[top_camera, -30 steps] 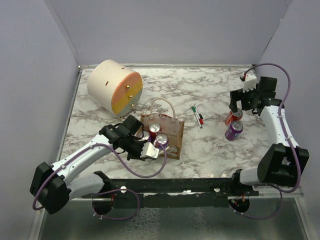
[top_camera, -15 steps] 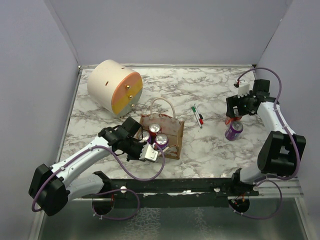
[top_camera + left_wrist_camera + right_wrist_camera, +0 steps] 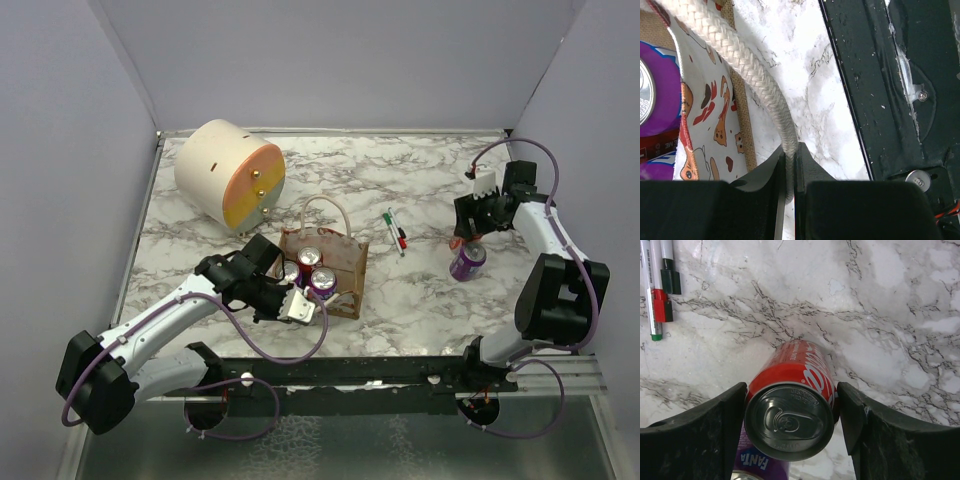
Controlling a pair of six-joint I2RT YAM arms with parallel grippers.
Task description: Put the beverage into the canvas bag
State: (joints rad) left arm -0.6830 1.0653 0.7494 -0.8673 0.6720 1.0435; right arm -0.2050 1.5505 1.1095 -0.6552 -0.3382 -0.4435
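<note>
One canvas bag [image 3: 350, 278], centre of surface, cans [image 3: 310, 257] inside, left gripper [image 3: 789, 165] jaws pinching its rope handle [image 3: 755, 75]; red cola can [image 3: 790, 425], three o'clock, upright beside purple Fanta can [image 3: 467, 260], clasped by right gripper [image 3: 790, 390] jaws, both awaiting bagging.

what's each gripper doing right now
left gripper: closed on the bag handle
right gripper: closed on the red can

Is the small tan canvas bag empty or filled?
Not empty: a red can and two purple cans stand inside the tan canvas bag.
</note>
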